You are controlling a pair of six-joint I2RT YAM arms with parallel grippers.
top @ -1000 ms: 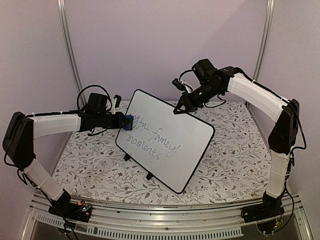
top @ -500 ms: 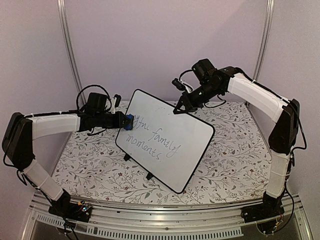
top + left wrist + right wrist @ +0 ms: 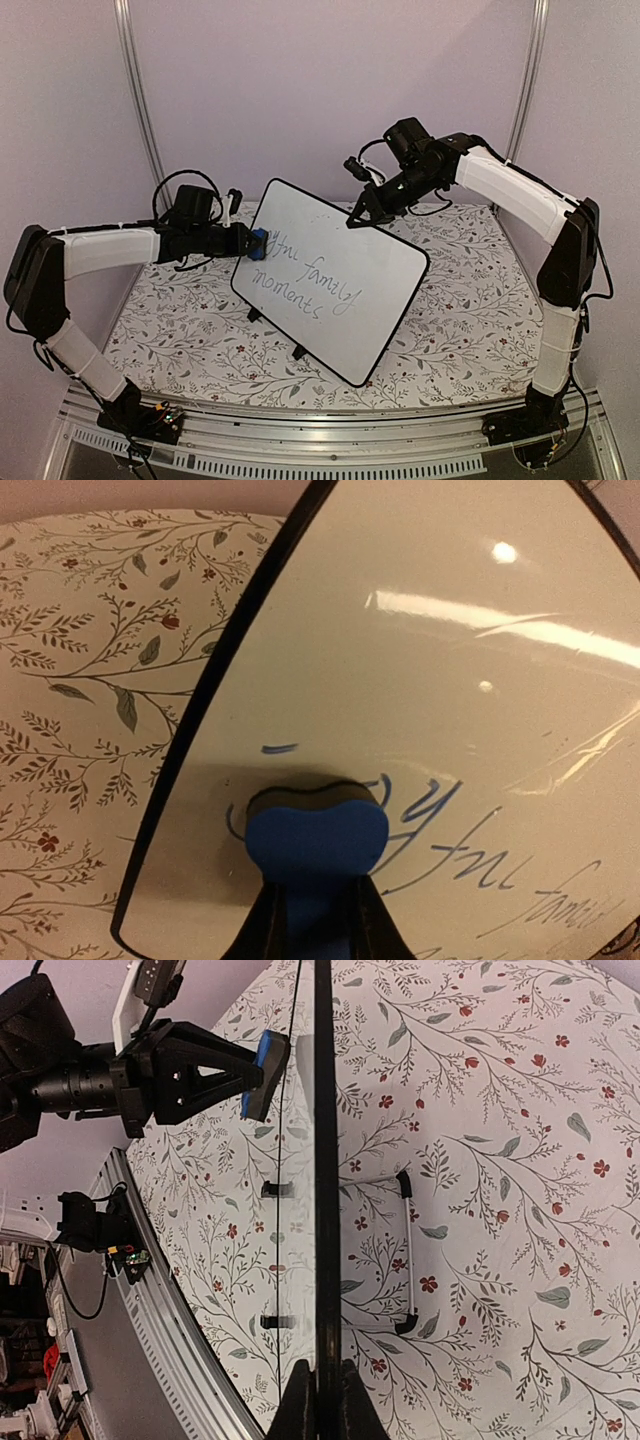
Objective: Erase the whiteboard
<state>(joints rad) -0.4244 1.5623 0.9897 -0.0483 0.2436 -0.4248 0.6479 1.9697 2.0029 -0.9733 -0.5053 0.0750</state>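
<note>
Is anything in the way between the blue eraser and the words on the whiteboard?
Nothing visible. The left gripper holds the blue eraser right against the whiteboard, at the start of the writing. The right gripper pinches the top edge, clear of the words.

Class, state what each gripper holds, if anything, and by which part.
The left gripper clamps the blue eraser by its rear sides. The right gripper pinches the whiteboard by its top frame edge.

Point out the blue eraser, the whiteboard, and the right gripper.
blue eraser (image 3: 316, 830), left wrist view, its front face.
whiteboard (image 3: 300, 222), top external view, bare white surface.
right gripper (image 3: 322, 1395), right wrist view, midway between fingertips.
</note>
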